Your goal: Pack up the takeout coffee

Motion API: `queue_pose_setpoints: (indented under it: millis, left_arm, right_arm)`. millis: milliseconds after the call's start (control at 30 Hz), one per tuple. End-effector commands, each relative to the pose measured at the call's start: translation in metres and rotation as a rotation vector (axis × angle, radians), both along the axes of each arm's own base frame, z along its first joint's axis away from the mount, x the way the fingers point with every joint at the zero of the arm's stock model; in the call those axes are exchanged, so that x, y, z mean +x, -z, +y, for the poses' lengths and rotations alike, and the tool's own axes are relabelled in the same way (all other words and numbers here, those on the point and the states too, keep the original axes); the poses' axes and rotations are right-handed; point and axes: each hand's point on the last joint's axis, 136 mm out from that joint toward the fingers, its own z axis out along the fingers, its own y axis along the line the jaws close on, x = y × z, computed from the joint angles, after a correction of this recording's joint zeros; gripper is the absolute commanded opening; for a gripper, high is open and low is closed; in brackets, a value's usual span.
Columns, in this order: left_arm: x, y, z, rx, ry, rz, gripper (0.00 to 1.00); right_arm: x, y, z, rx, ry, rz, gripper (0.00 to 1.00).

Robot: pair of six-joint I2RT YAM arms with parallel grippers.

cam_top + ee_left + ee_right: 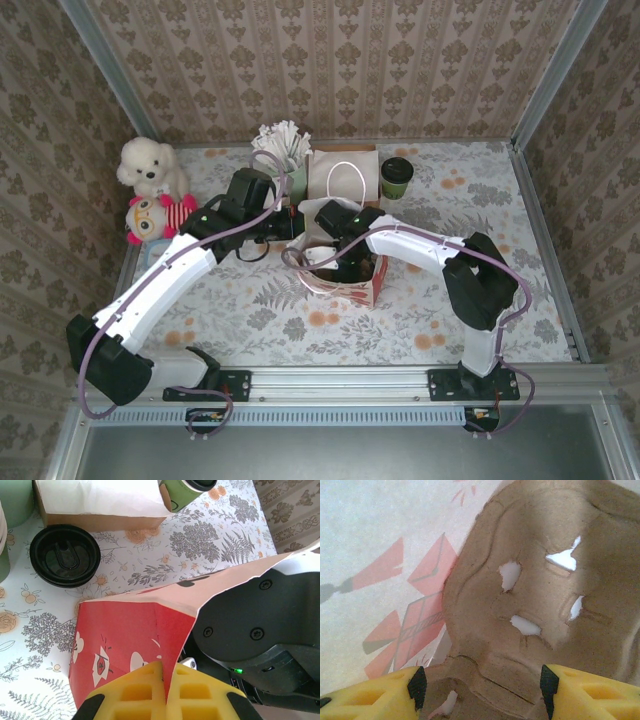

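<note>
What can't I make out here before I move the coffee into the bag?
- Right wrist view: the cardboard tray runs past the frame edges, and the bottom edge cuts off the open right gripper, so contact with the tray can't be told.
- Top view: that gripper and its arm cover the red bag's mouth, hiding its contents.
- Left wrist view: the top edge cuts off the takeout coffee.

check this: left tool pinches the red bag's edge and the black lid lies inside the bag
Not quite. The left tool pinches the edge of the red bag, but the black lid lies on the table outside it, as the left wrist view shows.
</note>
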Motion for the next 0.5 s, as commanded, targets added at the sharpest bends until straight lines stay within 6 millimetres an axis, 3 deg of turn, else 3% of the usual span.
queue_pose_setpoints:
  millis: [0, 300, 467]
  left_arm:
    - [0.003, -0.012, 0.003, -0.020, 0.001, -0.064, 0.00]
    - [0.003, -0.007, 0.004, -0.012, -0.006, -0.052, 0.00]
    - [0.002, -0.008, 0.004, -0.015, -0.003, -0.055, 0.00]
  right_arm:
    - [0.001, 0.031, -0.020, -0.106, 0.039, 0.009, 0.65]
    - [0.026, 0.028, -0.014, -0.097, 0.039, -0.127, 0.65]
    - [0.014, 0.010, -0.010, -0.076, 0.003, -0.103, 0.65]
